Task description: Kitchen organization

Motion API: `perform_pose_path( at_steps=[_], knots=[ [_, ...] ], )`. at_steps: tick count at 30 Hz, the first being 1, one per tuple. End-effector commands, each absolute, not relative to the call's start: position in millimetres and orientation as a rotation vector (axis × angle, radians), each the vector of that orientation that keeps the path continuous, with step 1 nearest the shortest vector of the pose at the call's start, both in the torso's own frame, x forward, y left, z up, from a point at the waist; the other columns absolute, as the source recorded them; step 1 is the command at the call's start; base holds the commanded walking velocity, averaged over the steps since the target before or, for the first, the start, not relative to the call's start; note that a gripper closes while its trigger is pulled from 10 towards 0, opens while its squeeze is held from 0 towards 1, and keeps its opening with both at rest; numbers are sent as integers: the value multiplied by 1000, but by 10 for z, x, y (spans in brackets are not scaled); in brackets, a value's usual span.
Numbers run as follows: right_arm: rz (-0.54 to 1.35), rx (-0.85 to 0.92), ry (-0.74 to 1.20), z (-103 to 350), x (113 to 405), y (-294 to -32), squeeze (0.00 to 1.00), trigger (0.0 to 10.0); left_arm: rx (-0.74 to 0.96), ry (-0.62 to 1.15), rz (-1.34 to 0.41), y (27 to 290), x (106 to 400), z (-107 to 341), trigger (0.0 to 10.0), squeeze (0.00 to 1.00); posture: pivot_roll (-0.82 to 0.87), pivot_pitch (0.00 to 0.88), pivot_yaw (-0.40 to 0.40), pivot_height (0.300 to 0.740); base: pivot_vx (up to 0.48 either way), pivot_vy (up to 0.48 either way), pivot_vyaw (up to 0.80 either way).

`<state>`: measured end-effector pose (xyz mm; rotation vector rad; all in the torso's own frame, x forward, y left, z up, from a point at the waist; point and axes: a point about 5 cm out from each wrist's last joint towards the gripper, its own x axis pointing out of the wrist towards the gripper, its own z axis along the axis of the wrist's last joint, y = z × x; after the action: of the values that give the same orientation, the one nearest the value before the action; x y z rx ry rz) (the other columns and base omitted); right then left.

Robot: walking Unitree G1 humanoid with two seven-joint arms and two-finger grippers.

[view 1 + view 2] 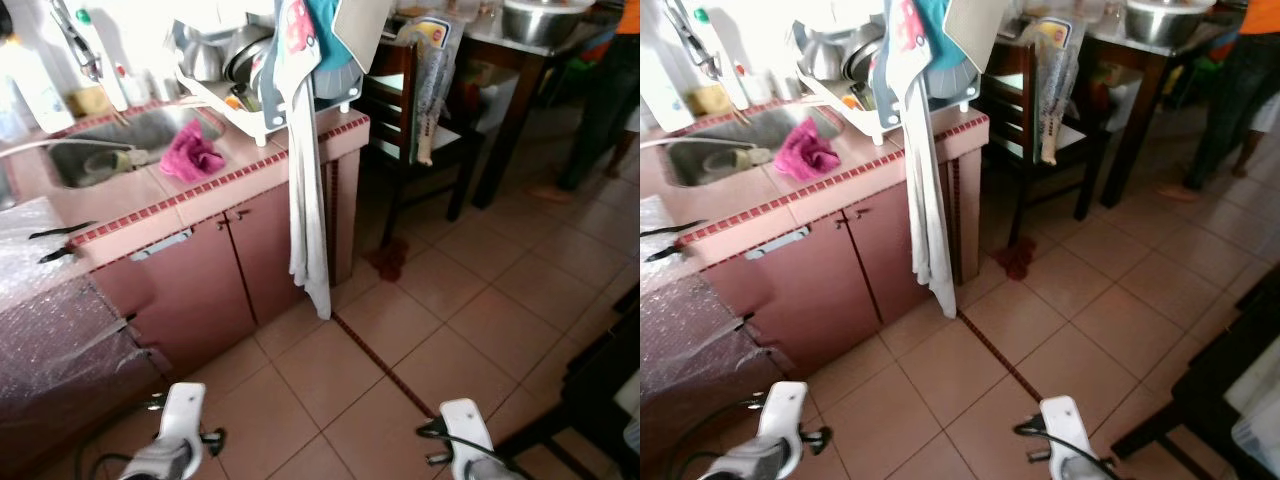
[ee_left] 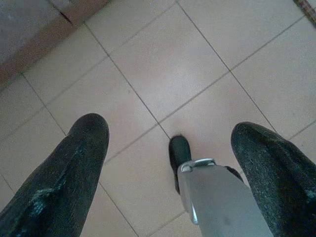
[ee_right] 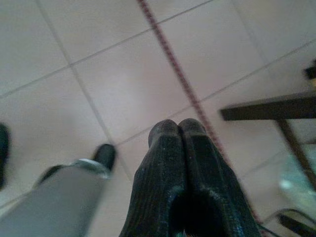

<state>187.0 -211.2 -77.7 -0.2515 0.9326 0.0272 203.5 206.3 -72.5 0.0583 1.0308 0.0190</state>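
A kitchen floor of pale pink square tiles (image 1: 400,330) runs beside a pink-tiled counter with maroon cabinet doors (image 1: 240,250). In the left eye view a crumpled magenta cloth (image 1: 192,155) lies on the countertop just beside the steel sink basin (image 1: 110,140); a white dish rack heaped with metal bowls (image 1: 240,70) stands at the counter's far end, a long white towel (image 1: 308,200) hanging down from it. The cloth is soft and bunched, with no clear long axis. Both silver arms hang low over the floor, well apart from the counter; the cloth lies ahead and to the left, nearer the left arm.

The right eye view adds a dark wooden chair (image 1: 1040,120) past the counter.

In the left wrist view the left gripper (image 2: 175,163) has its fingers spread wide, holding nothing.

In the right wrist view the right gripper (image 3: 177,136) has its fingers pressed together, empty.
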Motion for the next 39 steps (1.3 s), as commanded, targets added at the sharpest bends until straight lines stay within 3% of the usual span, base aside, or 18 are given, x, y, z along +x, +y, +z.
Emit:
perform_pose_path(
  at_steps=[1,5,11,14,19,27,39],
  knots=[
    [44,-237,929,-781,1896,-2022,0,10000,81,1026,39,2163,2049,-698,10000,0,19,0,29,740,0,0,0],
    [38,-231,929,-781,1896,-2022,0,10000,87,1022,42,2168,2053,-695,10000,0,19,0,29,740,0,0,0],
    [-122,21,895,-735,1974,-2074,0,10000,122,1019,33,2177,2074,-682,10000,0,31,0,38,740,0,0,0],
    [-164,161,830,-658,2146,-1960,0,10000,87,1006,43,2184,2114,-657,10000,0,29,0,68,740,0,0,0],
    [-134,148,789,-597,2259,-1885,0,10000,23,941,7,2105,2264,-578,10000,0,26,0,81,740,0,0,0],
    [-90,125,775,-535,2375,-1810,0,10000,58,913,-60,1894,2471,-479,10000,0,25,0,62,740,0,0,0],
    [-79,73,822,-596,2278,-1856,0,10000,85,924,-82,1862,2457,-494,10000,0,26,0,48,740,0,0,0]
  ],
)
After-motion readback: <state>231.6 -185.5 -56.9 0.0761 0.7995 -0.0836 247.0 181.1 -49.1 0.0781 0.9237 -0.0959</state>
